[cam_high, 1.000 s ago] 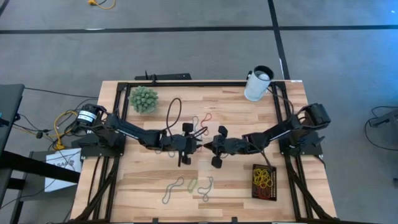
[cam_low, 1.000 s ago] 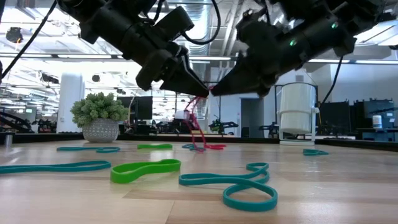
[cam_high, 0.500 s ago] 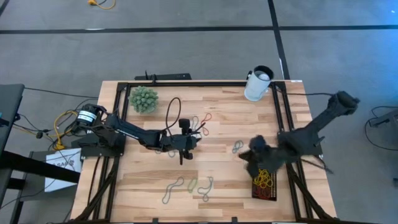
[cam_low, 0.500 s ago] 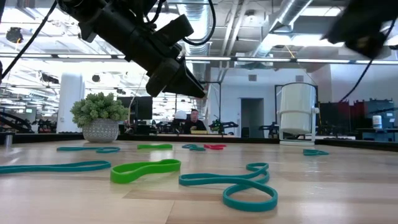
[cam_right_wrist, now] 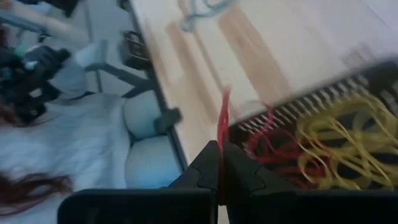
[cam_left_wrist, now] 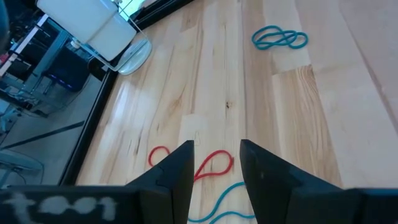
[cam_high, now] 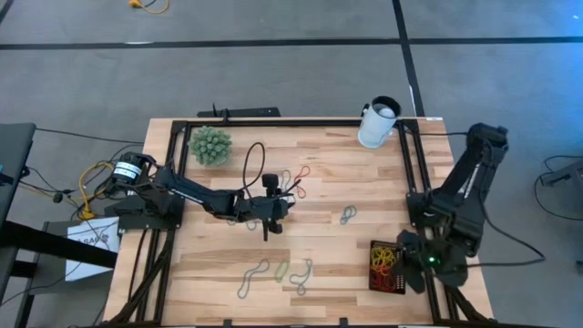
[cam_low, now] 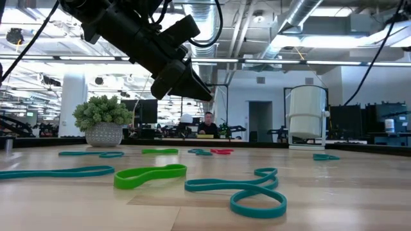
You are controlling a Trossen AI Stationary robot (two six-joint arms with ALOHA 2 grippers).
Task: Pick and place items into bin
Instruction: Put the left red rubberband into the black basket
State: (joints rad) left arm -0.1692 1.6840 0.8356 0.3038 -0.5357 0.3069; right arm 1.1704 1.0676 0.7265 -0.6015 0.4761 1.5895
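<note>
- Right gripper (cam_right_wrist: 219, 163) moves high over the table's right edge, just beside the black tray (cam_high: 374, 276), fingers pinched tight on a red rubber band (cam_right_wrist: 222, 127).
- That red band hangs above the tray's edge; the tray near the front right corner holds a heap of yellow and red bands (cam_high: 386, 261).
- Left gripper (cam_left_wrist: 214, 167) hovers over mid-table, fingers parted, nothing between them.
- Red and teal bands (cam_left_wrist: 214, 164) lie on the wood right under it.
- More loose bands (cam_high: 277, 271) lie near the front edge, and one grey-blue one (cam_high: 347, 215) lies right of centre.
- White cup (cam_high: 377, 123) at the back right corner, spiky green ball (cam_high: 210, 145) at the back left.
</note>
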